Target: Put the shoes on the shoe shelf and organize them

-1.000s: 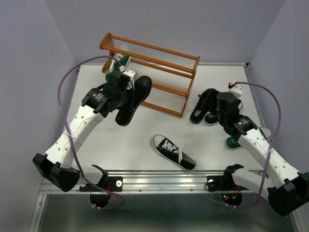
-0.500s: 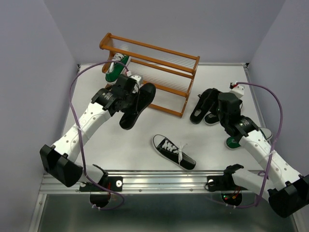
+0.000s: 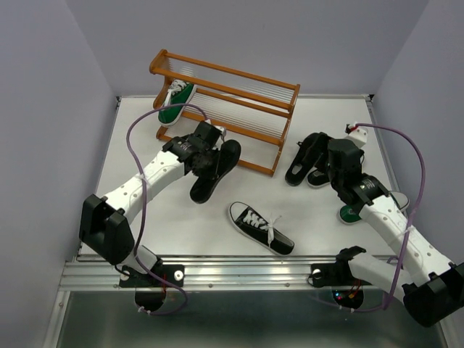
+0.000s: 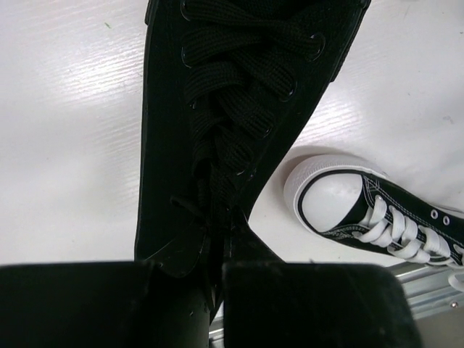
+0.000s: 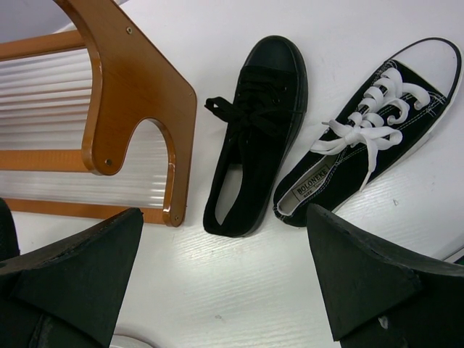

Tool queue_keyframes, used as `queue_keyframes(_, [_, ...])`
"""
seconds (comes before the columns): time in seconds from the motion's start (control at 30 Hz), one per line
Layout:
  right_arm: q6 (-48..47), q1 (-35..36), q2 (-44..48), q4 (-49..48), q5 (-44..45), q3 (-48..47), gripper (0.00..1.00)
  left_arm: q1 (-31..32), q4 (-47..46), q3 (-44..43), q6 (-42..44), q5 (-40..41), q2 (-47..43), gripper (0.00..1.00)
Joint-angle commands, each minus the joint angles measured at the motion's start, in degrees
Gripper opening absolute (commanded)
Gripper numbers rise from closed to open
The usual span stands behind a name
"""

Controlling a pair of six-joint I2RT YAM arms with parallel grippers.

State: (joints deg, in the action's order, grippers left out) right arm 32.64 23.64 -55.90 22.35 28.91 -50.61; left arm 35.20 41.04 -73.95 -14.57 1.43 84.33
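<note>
One all-black shoe is clamped in the left gripper, just in front of the shoe shelf. Right gripper hangs spread apart over a second all-black shoe beside the shelf's right end.

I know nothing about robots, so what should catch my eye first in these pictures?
The left gripper clamps an all-black shoe in front of the wooden shoe shelf, where one green sneaker sits at the left end. To the shelf's right, the open right gripper hovers over another black shoe and a white-laced sneaker.
</note>
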Motion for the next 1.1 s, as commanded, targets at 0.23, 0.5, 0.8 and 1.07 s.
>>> queue_keyframes(0.23, [0.5,-0.1,1.9,-0.4,1.8,0.2,1.00,0.2,-9.2,-2.2,-0.6,0.8,4.3,0.00])
queue_keyframes(0.5, [0.4,-0.1,2.0,0.1,1.9,-0.5,1.00,0.2,-11.9,-10.1,-1.8,2.1,13.3,0.00])
queue_keyframes(0.8, [0.2,-0.1,2.0,0.5,2.6,-0.6,1.00,0.2,-10.6,-23.1,-1.2,3.0,22.4,0.00])
queue_keyframes(1.07, [-0.1,-0.1,1.4,0.5,2.5,-1.0,1.00,0.2,-12.4,-27.1,-1.5,2.8,26.4,0.00])
